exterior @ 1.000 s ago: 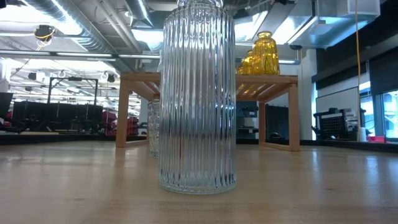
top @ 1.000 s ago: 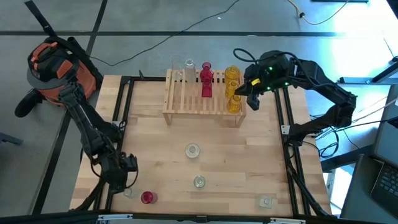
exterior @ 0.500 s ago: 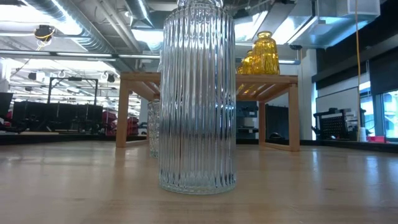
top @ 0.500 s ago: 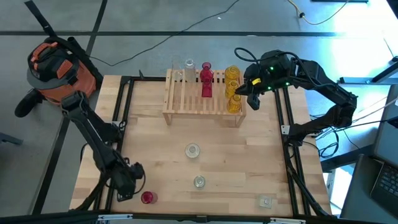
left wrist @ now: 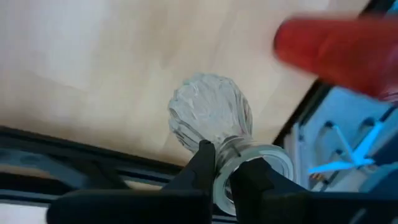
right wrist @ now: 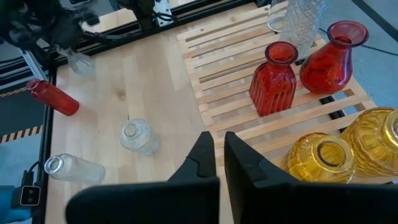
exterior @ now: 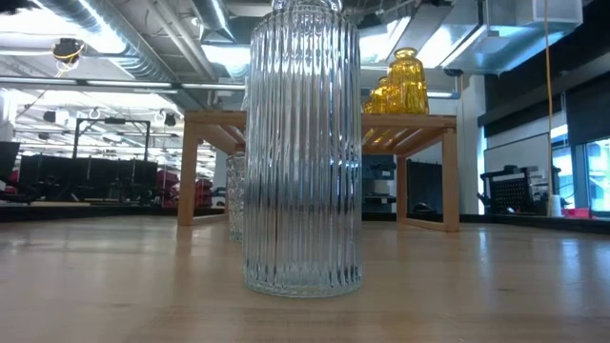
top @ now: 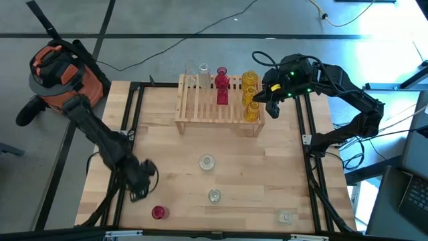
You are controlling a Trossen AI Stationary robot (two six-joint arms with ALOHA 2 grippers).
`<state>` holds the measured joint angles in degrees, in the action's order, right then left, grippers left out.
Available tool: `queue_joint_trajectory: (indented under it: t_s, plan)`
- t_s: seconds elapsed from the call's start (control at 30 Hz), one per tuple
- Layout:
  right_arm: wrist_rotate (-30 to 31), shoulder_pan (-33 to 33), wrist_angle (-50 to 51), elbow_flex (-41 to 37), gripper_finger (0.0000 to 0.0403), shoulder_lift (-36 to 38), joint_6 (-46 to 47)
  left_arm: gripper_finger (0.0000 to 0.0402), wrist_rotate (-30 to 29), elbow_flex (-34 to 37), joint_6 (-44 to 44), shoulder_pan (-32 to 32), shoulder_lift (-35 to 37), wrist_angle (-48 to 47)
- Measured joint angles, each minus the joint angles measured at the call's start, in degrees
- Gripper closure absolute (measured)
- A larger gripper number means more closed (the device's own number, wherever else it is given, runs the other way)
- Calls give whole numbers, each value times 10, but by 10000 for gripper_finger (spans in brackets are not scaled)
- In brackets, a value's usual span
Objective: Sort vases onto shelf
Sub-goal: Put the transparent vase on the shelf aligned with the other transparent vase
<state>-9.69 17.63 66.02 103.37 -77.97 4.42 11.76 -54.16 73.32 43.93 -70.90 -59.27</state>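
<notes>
The shelf [top: 217, 102] stands at the far middle of the table, with clear vases [top: 202, 72], red vases [right wrist: 273, 87] and yellow vases [top: 250, 94] on its slats. My left gripper [left wrist: 225, 171] is shut on a clear bulbous vase [left wrist: 211, 118] over the table's near left part, beside a red vase [top: 158, 212]. More clear vases [top: 207, 161], [top: 214, 195], [top: 286, 216] stand on the table. My right gripper [right wrist: 219, 155] hovers shut, with nothing in it, over the shelf's right end [top: 257, 107], by the yellow vases. My left gripper pinches the wall of the clear vase's neck [left wrist: 225, 148], at the mouth, with one finger inside and one outside. The fingers lie along the neck. The round body sticks out beyond the fingertips, and the vase seems clear of the table.
A tall ribbed clear vase [exterior: 303, 143] stands close before the low camera and hides much of the shelf [exterior: 419, 122] behind it. Black rails [top: 131, 120] run along the table's left and right edges. An orange and black bag [top: 57, 67] lies off the far left corner.
My left gripper has shut on the clear vase that stood in the near left corner. It has moved a little down and toward the far edge. The red vase has stayed in place.
</notes>
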Motion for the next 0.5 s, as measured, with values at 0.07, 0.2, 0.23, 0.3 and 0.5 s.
queue_joint_trajectory:
  t_s: [0.07,0.2,0.23,0.3,0.5]
  plan:
    - [0,0,0,0,403,0,4,381,-9,-31,-40,-50,30,-66]
    - [-4,0,0,0,403,0,5,381,-22,-140,-152,-195,51,-227]
    - [-4,0,0,0,403,0,6,381,-32,-174,-186,-237,49,-268]
    - [-4,0,0,0,403,0,9,381,-59,-241,-252,-321,35,-323]
    - [-2,0,-2,0,403,0,11,381,-117,-392,-436,-537,-45,-316]
